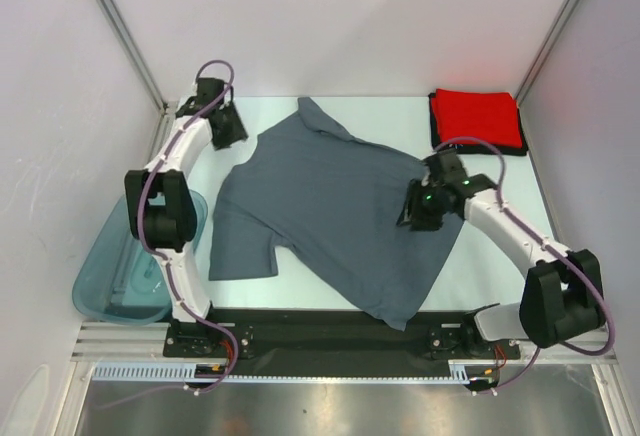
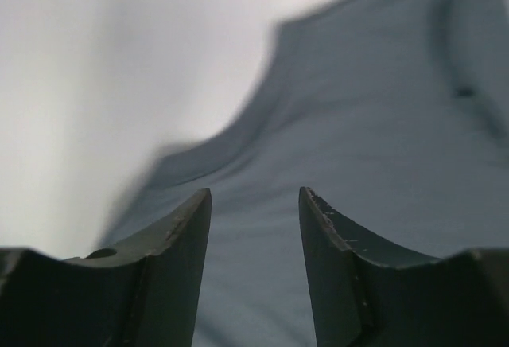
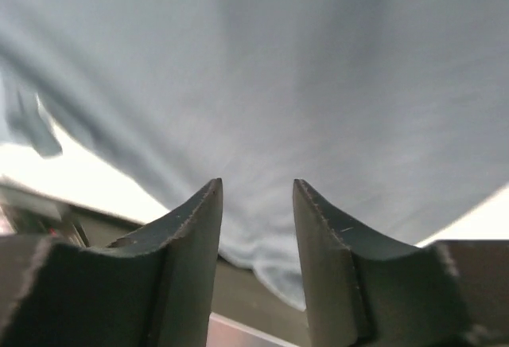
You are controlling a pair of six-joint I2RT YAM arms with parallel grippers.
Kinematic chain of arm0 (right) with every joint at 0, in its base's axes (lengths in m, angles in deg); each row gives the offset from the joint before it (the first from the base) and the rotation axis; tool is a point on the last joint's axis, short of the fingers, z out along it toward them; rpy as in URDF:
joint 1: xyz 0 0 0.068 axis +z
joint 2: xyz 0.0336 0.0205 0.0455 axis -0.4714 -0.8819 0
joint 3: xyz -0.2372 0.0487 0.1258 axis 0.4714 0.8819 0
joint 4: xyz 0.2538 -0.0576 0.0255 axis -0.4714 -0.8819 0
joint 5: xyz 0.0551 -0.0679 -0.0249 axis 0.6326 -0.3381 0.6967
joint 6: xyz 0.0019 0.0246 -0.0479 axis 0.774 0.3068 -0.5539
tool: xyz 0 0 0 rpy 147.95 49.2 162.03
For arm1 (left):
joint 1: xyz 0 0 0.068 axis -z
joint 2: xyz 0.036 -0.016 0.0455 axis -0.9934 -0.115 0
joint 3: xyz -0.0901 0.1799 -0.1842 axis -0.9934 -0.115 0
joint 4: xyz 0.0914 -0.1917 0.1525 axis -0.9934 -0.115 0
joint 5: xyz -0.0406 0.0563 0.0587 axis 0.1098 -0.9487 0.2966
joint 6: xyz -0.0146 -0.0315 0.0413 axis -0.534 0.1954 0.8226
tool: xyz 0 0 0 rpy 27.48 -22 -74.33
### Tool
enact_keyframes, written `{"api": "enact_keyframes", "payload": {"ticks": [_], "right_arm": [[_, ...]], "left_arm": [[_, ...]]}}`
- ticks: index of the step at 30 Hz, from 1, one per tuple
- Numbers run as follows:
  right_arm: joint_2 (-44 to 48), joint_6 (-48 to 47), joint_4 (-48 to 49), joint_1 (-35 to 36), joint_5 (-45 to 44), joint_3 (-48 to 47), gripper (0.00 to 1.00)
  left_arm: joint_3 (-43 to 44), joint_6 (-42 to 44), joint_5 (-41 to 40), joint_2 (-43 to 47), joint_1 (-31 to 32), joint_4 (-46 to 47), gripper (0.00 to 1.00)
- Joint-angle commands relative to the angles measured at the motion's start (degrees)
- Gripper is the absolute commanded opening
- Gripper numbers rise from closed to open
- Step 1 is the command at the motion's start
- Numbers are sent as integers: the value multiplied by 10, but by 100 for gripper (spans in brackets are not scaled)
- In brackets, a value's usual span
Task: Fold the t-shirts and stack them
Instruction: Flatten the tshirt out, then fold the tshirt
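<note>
Left claw [image 1: 226, 126] in the top view sits just beyond the far-left edge of the slate blue-grey shirt [image 1: 330, 216]. The right claw [image 1: 418, 208] is over that shirt's right side. From this height I cannot tell how either stands. The shirt lies spread and unfolded, skewed on the bench [image 1: 390, 116], with its nearest corner drooping over the bench's front edge. Far right of it, and apart from it, the red shirt [image 1: 478, 116] rests as a neat rectangle on the black shirt [image 1: 481, 150], which shows only as a dark rim. A teal tub [image 1: 115, 281] sits to the grey shirt's left.

In the left wrist view, the left claw [image 2: 254, 196] has its fingers apart with nothing between them. It is above the grey shirt [image 2: 366, 132] near a curved edge, where bare bench begins.

In the right wrist view, the right claw [image 3: 257, 186] is likewise parted and empty, with grey cloth filling the view beneath it.

By my reading, two of the three shirts are folded and stacked. The grey one has yet to be folded and placed on the red.
</note>
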Motion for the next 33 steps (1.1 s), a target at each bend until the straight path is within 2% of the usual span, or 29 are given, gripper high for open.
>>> {"api": "enact_keyframes", "payload": {"ticks": [1, 3, 6, 7, 9, 12, 14, 18, 26, 33], "right_arm": [[10, 20, 7, -101, -13, -22, 48], [6, 30, 32, -140, -2, -25, 51], [-10, 38, 54, -204, 27, -30, 52], [-16, 38, 56, -246, 36, -31, 52], [-26, 40, 68, -270, 54, -32, 53], [-39, 46, 92, -313, 73, -33, 55], [-48, 52, 111, -335, 88, -32, 56], [-58, 55, 129, -349, 100, -37, 57], [-45, 51, 137, -353, 103, -22, 57], [-38, 53, 146, -357, 103, -8, 57]], "left_arm": [[2, -75, 106, 11, 34, 166, 54], [17, -112, 127, -30, 48, 239, 55], [50, -223, 159, -102, 60, 308, 56], [62, -245, 165, -121, 62, 317, 56], [105, -300, 178, -177, 69, 335, 58], [154, -341, 183, -231, 80, 344, 61], [175, -352, 172, -248, 88, 346, 67], [192, -375, 164, -283, 96, 371, 71], [221, -415, 156, -333, 100, 391, 69], [200, -396, 92, -307, 107, 353, 67]]}}
